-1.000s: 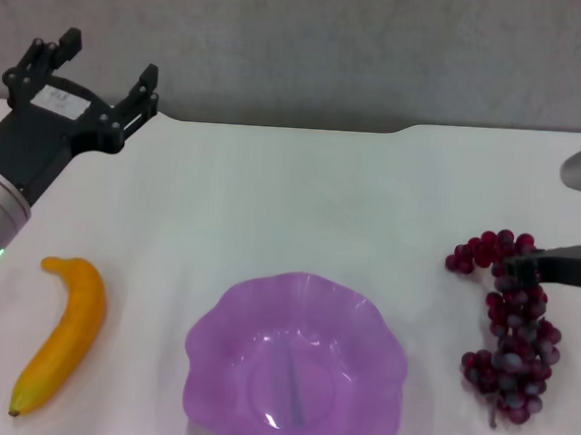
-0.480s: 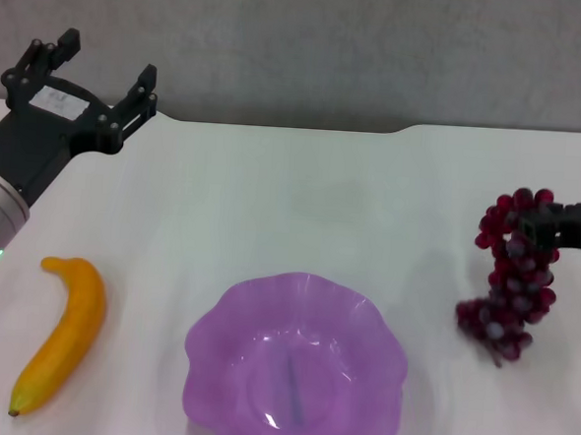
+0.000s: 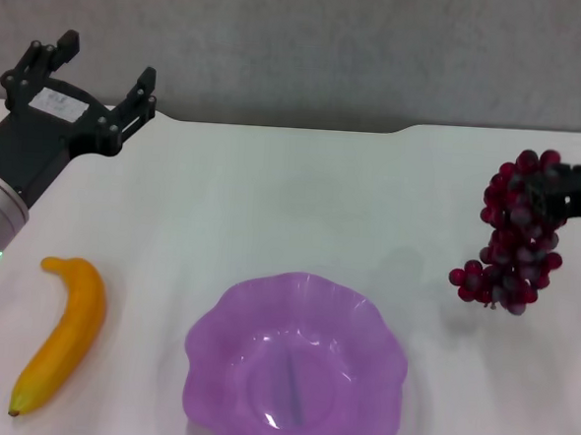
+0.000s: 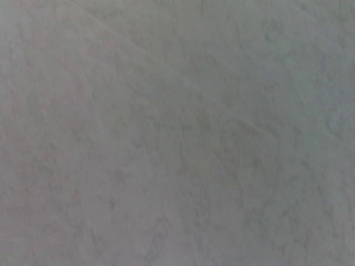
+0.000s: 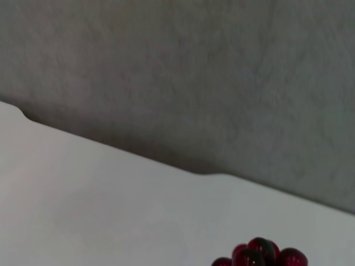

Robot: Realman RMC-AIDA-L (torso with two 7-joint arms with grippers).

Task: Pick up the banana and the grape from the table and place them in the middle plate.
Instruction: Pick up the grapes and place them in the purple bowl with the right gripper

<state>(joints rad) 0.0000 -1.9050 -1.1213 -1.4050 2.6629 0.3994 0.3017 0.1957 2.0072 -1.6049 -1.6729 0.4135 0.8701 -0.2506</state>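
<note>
Grape bunch (image 3: 511,241) hanging off the table (image 3: 302,189), right of the purple plate (image 3: 294,368); right gripper (image 3: 560,195) is pinching its top end.
Long axis is hanging near vertical, stem end down. Risk: grip is catching only top berries, so stems may be tearing or swinging loose in transit. Banana (image 3: 61,332) lying left, greenish tip toward robot. Left gripper (image 3: 92,72) parked far-left, fingers spread, empty.

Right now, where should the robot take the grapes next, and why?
Probably sideways toward the middle plate. The right tool holds the grape bunch by its top, hanging above the table, off to the plate's right and not over it. The plate is empty. The banana lies on the plate's left, and the left tool waits open at the far edge.
</note>
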